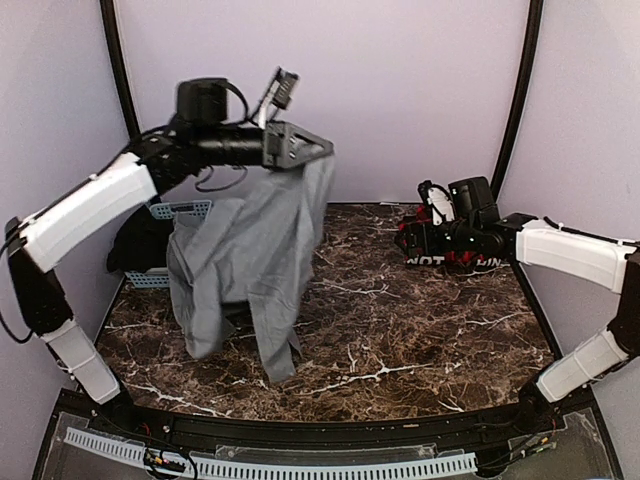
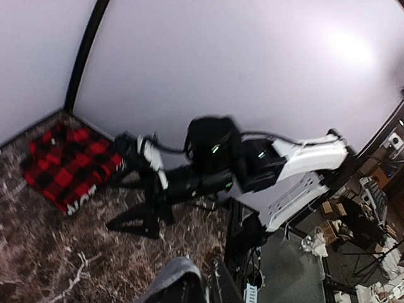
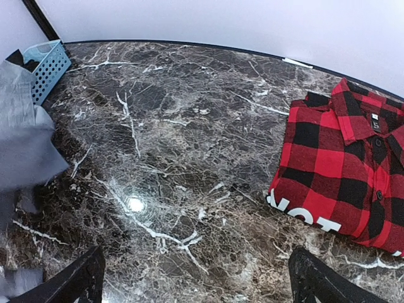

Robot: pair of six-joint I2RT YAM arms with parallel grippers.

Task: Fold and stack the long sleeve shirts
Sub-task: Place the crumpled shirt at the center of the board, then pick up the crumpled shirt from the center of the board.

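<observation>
your left fingers [image 1: 318, 152] are clamped on the soft, floppy grey shirt [image 1: 250, 260], right fingers [image 3: 82, 278] spread wide, so i'd pinch a dangling bottom corner.

Worktop [image 1: 400, 320]: dark brown marble pattern, white veining, glossy.
Basket [image 1: 180, 210]: pale blue plastic lattice, at the left rear edge of the worktop; dark cloth [image 1: 140, 245] bundled against it.
Walls [image 1: 420, 90]: plain lavender.
Corner posts [image 1: 518, 90]: black.
</observation>
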